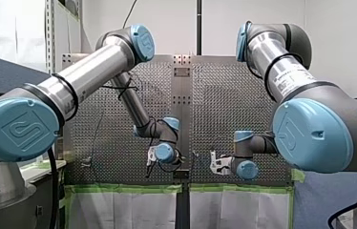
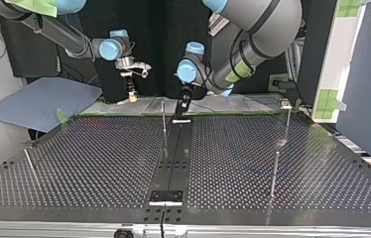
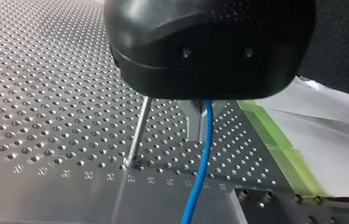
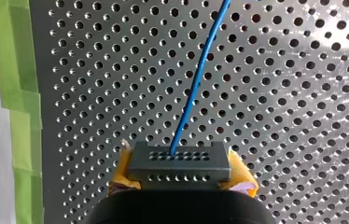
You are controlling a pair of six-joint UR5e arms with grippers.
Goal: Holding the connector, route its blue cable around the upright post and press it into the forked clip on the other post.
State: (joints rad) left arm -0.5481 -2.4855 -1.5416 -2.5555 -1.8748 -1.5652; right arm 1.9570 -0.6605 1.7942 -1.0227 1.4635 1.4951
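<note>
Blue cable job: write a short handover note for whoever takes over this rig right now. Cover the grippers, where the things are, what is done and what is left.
Right gripper: shut on the connector, with a yellow pad on each side, above the table. The cable leaves the connector's face.
Left gripper: the cable runs out from under it; whether it grips the cable can't be seen.
A thin post stands beside the cable, not touching it.
Done: connector is held.
Left: loop the cable round the post, then press it into the clip, probably the fitting atop the top view's right-hand post.
</note>
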